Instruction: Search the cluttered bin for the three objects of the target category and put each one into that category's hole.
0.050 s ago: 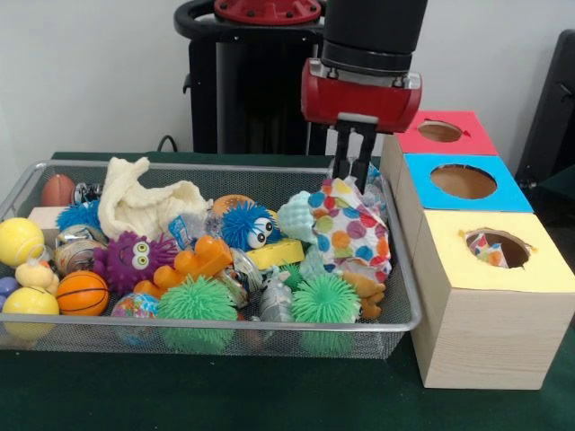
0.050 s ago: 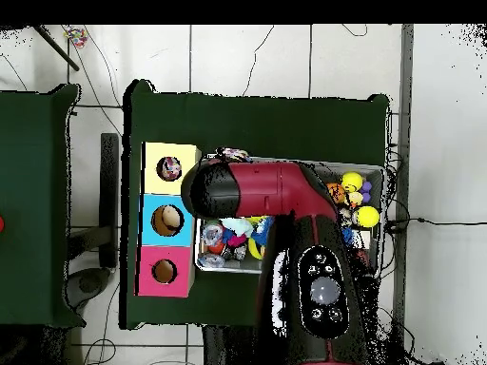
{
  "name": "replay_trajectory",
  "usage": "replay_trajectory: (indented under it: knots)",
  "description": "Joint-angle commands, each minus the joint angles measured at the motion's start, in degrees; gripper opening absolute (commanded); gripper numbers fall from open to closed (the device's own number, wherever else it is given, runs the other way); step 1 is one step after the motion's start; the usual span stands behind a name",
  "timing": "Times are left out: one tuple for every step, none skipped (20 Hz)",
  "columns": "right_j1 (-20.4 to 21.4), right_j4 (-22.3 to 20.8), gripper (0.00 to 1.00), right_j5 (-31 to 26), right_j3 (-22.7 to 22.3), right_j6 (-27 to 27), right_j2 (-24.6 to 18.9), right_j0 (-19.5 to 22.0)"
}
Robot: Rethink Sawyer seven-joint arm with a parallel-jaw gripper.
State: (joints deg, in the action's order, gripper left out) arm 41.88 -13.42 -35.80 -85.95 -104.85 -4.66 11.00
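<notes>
Polka-dotted crumpled paper [image 1: 349, 229], white with coloured spots, hangs from the gripper's fingertips over the wire mesh bin's right end. A similar dotted scrap [image 1: 486, 250] shows inside the hole of the yellow-topped wooden box [image 1: 490, 296]. That box stands at the bin's right side, in a row of 3 with a blue-topped box [image 1: 463, 182] and a red-topped box [image 1: 442, 132] behind it.

Red and black, the gripper hangs over the bin's far right corner, its 2 dark fingers [image 1: 344, 154] close together with only a narrow slit between them and the paper's top pinched between the tips.

In the bin lie a cream cloth [image 1: 144, 202] toward the far edge, a purple spiky toy with eyes [image 1: 135, 260], a blue fuzzy ball with eyes [image 1: 245, 224], 2 green spiky balls [image 1: 196, 301] at the near edge, a small orange basketball [image 1: 82, 293] and yellow balls [image 1: 20, 241] at the left end.

In the overhead view the arm [image 2: 276, 204] covers most of the bin [image 2: 373, 176].
</notes>
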Motion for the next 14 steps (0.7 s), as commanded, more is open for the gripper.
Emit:
replay_trajectory:
  knots:
    - [-0.22, 0.99, 0.00, -4.91, -6.19, 0.60, -5.39, -0.36]
    - [-0.02, 1.11, 0.00, -4.52, -6.58, -0.57, -5.04, -0.89]
    - [0.17, 1.24, 0.00, -4.14, -6.96, -1.74, -4.69, -1.42]
    - [0.37, 1.35, 0.00, -3.85, -7.27, -2.86, -4.31, -1.99]
    - [0.49, 1.33, 0.00, -3.77, -7.36, -3.79, -3.85, -2.61]
    - [0.62, 1.28, 0.00, -3.75, -7.46, -4.61, -3.36, -3.22]
    - [0.88, 1.21, 0.00, -3.50, -8.04, -5.22, -2.93, -3.72]
    - [0.92, 1.12, 0.00, -3.30, -8.19, -5.81, -2.50, -4.22]
    - [0.96, 1.02, 0.00, -3.09, -8.33, -6.39, -2.06, -4.73]
    - [1.00, 0.97, 0.00, -2.83, -8.55, -6.76, -1.75, -5.06]
    - [0.89, 0.93, 0.00, -2.60, -8.47, -7.09, -1.46, -5.38]
    - [1.01, 0.88, 0.00, -2.48, -8.70, -7.40, -1.09, -5.81]
    - [1.13, 0.83, 0.00, -2.37, -8.93, -7.71, -0.73, -6.24]
    - [1.19, 0.86, 0.00, -2.35, -9.09, -8.14, -0.37, -6.66]
